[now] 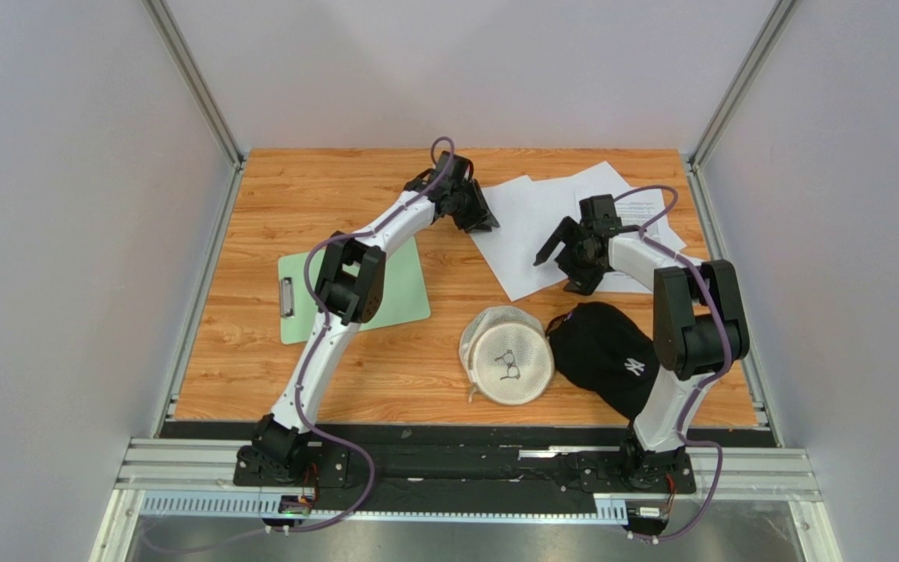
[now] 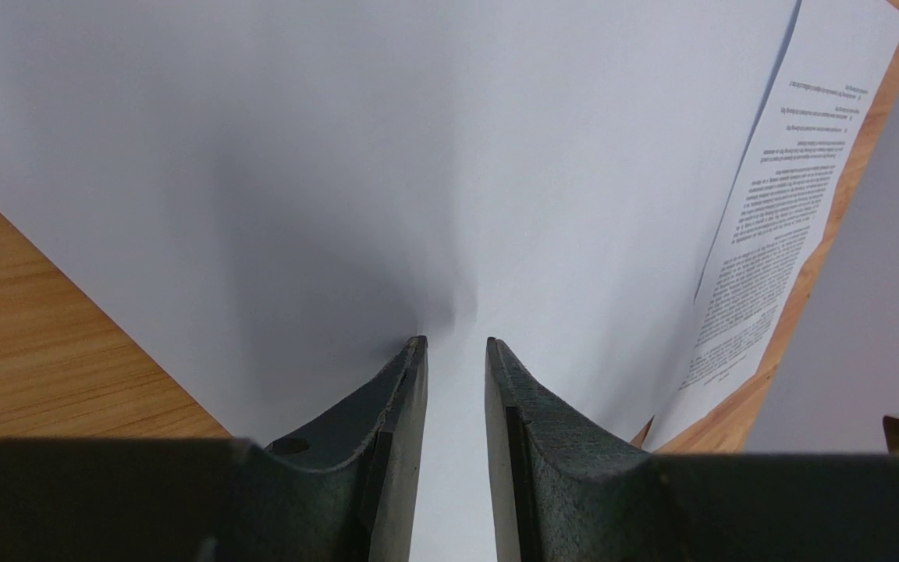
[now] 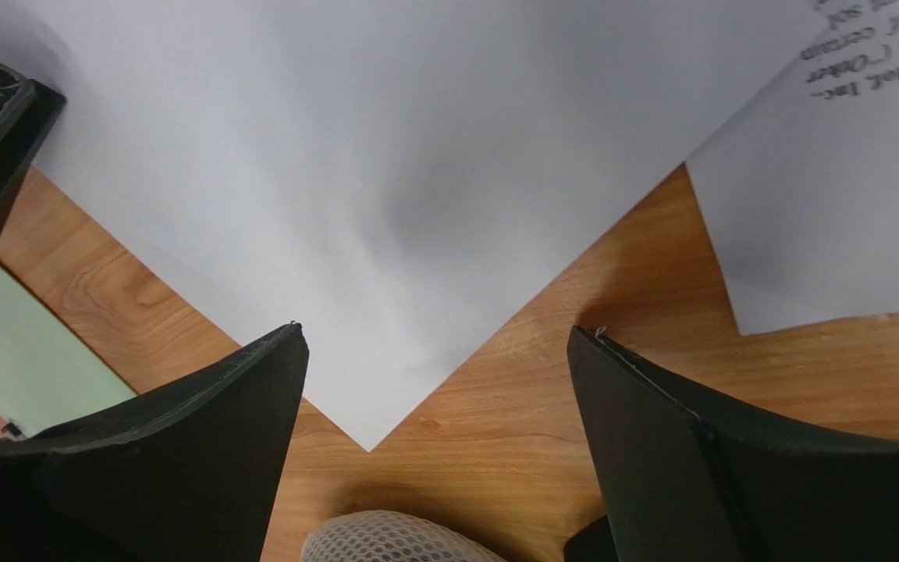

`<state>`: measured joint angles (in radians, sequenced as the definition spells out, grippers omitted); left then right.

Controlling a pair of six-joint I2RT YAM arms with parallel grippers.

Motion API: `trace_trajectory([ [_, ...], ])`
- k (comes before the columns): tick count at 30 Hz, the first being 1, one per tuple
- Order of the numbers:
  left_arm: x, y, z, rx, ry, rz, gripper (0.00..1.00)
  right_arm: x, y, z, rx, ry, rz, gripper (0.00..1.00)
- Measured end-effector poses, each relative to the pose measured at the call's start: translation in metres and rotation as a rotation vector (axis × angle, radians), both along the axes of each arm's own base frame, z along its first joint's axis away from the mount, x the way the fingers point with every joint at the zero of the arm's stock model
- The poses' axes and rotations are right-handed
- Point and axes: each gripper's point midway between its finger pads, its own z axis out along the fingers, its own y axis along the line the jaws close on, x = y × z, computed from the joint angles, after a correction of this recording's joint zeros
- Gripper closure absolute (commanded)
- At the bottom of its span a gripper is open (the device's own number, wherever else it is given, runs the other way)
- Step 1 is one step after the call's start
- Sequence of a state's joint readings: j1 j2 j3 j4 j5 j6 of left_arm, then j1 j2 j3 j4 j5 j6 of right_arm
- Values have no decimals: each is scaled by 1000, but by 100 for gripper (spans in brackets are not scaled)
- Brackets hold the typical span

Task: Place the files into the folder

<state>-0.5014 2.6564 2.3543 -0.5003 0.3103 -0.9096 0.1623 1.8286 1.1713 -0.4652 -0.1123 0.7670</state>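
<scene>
Grip, left side: my left claw [image 2: 455, 342] stands narrow, with a slim gap between the fingers and white paper showing in it.
Contact, left: the fingertips [image 2: 417, 351] sit at a plain sheet [image 2: 302, 152], which puckers slightly just ahead of them. I cannot tell whether the paper is actually pinched.
Grip, right side: my right claw [image 3: 443, 331] stands wide, with nothing between its fingers.
Below the right claw: the near corner of a plain sheet [image 3: 396, 176] points in between the fingers, with bare wood around it.
Files: the files [image 1: 536, 234] lie fanned and overlapping on the far right part of the table [image 1: 302, 199]. Both claws are at this pile, the left one at its left edge and the right one at its near edge.
Printed sheet: a sheet of dense text [image 2: 783, 199] lies partly under the plain one, on the right.
Folder: the folder [image 1: 407, 293] lies flat on the left of the table, partly under my left arm, with its metal clip [image 1: 287, 295] on the left short edge. It lies apart from the files and carries no sheet.
Near right: a beige mesh cap [image 1: 511, 357] and a black cap [image 1: 607, 351] lie side by side, nearer than the files.
</scene>
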Motion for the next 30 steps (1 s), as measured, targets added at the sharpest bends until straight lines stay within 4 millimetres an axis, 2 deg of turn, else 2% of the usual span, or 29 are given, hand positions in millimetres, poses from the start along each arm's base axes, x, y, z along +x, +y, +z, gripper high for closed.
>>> trace_trajectory([
  [7, -2, 0, 0, -5, 20, 13, 66, 15, 18, 3, 119, -90, -12, 15],
  [14, -3, 0, 0, -5, 27, 16, 67, 22, 27, 6, 186, -143, -24, 15],
  [21, -4, 0, -1, -7, 31, 14, 67, 26, 41, 12, 270, -212, 25, 8],
  [30, -9, -2, -1, -16, 49, 3, 68, 17, 58, 16, 371, -258, 95, 2],
])
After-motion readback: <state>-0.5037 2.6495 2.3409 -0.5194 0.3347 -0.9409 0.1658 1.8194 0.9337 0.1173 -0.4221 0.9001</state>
